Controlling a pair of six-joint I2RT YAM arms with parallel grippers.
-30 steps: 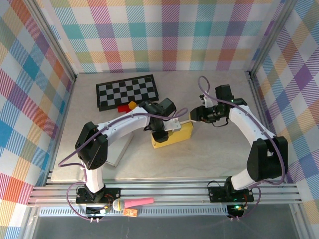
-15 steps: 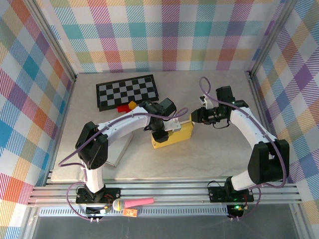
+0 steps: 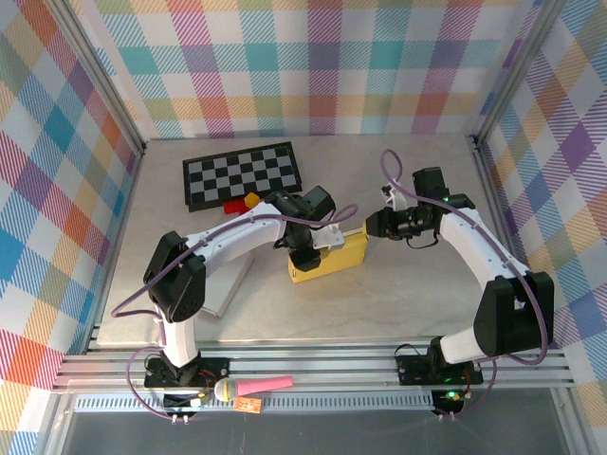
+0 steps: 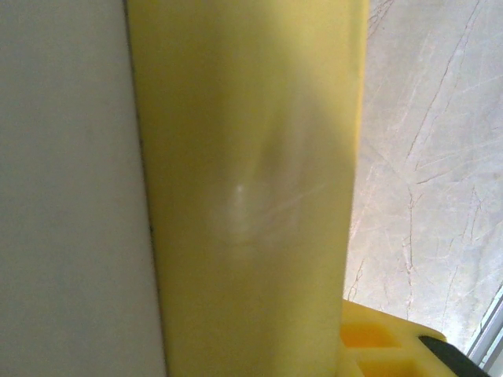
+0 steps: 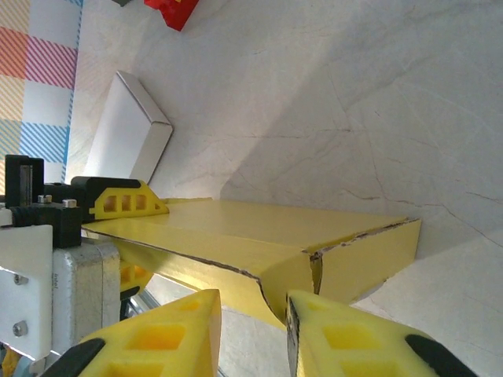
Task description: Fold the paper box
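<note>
The yellow paper box (image 3: 332, 258) lies on the table's middle, partly folded, with torn-looking creases at its corner (image 5: 314, 263). My left gripper (image 3: 305, 250) is partly open at the box's left wall (image 4: 251, 196); one yellow finger (image 4: 381, 344) shows beside that wall, the other is hidden behind it. The same gripper's fingers (image 5: 124, 200) sit at the box's far end in the right wrist view. My right gripper (image 3: 371, 226) is at the box's right end. Its jaws (image 5: 251, 305) stand open a little, with the corner flap's edge hanging between them, close to the right finger (image 5: 346, 338).
A black-and-white chessboard (image 3: 242, 175) lies at the back left, with red and orange blocks (image 3: 241, 202) at its front edge. A flat white box (image 5: 126, 141) rests under the left arm. Plaid walls enclose the table; a pink-handled tool (image 3: 254, 387) lies on the front rail.
The right gripper has shifted slightly at the box's right end and its jaws have narrowed. The left arm and the box have stayed put.
</note>
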